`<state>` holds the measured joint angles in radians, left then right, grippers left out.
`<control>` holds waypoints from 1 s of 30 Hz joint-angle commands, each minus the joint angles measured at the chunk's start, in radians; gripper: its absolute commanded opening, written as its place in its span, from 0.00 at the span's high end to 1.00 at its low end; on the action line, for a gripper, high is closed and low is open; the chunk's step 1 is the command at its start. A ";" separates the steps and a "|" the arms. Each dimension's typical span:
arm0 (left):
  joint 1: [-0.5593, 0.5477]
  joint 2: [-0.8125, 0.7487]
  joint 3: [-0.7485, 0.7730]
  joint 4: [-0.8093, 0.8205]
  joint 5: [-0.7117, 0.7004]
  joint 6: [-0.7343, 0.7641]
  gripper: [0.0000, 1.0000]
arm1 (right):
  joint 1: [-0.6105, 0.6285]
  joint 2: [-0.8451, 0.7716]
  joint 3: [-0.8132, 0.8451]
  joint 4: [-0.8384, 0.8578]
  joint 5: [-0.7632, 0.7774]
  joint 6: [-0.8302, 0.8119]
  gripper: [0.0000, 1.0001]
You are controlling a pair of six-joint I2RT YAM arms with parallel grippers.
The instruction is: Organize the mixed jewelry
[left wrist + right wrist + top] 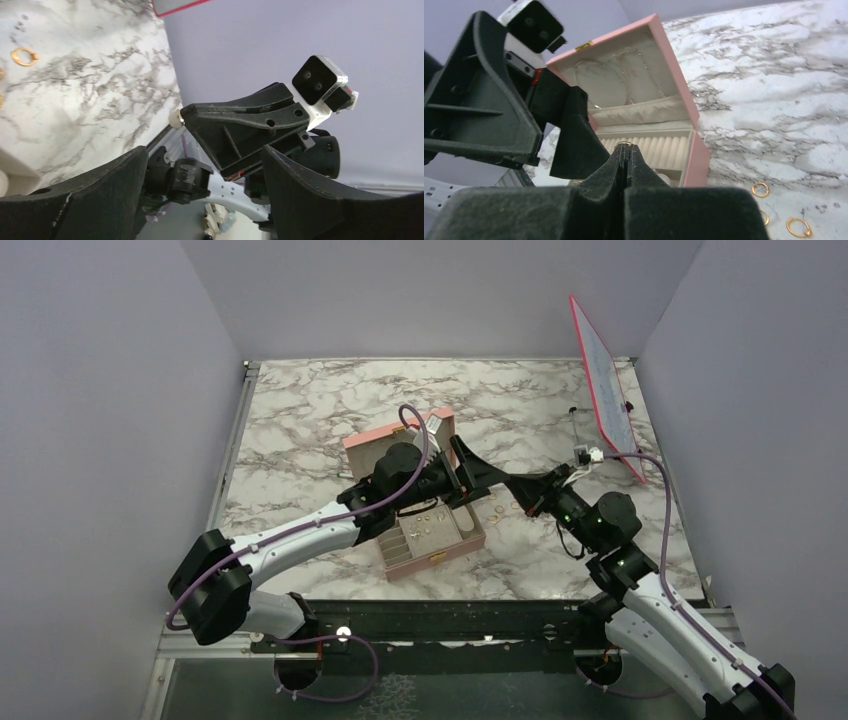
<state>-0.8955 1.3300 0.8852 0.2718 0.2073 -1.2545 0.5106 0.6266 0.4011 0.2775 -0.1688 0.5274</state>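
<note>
My right gripper (625, 150) is shut on a tiny gold ring (623, 144), which peeks out at its tips. It hangs high up, well away from the ring rolls of the open pink box (698, 150). In the top view this gripper (520, 488) is right of the box (432, 558). My left gripper (488, 478) reaches over the box towards it, tips almost meeting. In the left wrist view its fingers (80, 200) stand wide apart with nothing between them, and the right gripper (240, 130) lies beyond. Loose gold rings (760, 189) lie on the marble right of the box, and one ring (24, 56) shows in the left wrist view.
The box lid (400, 435) stands open towards the back. Small jewelry pieces lie in the tray compartments (432, 528). A red-framed board (605, 385) leans on the right wall at the back. Grey walls close the table in on three sides.
</note>
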 commanded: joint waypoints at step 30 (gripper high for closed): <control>0.056 0.065 -0.050 0.320 0.175 -0.232 0.74 | 0.002 -0.064 -0.055 0.225 -0.106 0.015 0.99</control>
<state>-0.8452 1.3788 0.8494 0.5282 0.3519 -1.4635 0.5106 0.5648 0.3573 0.4496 -0.2565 0.5343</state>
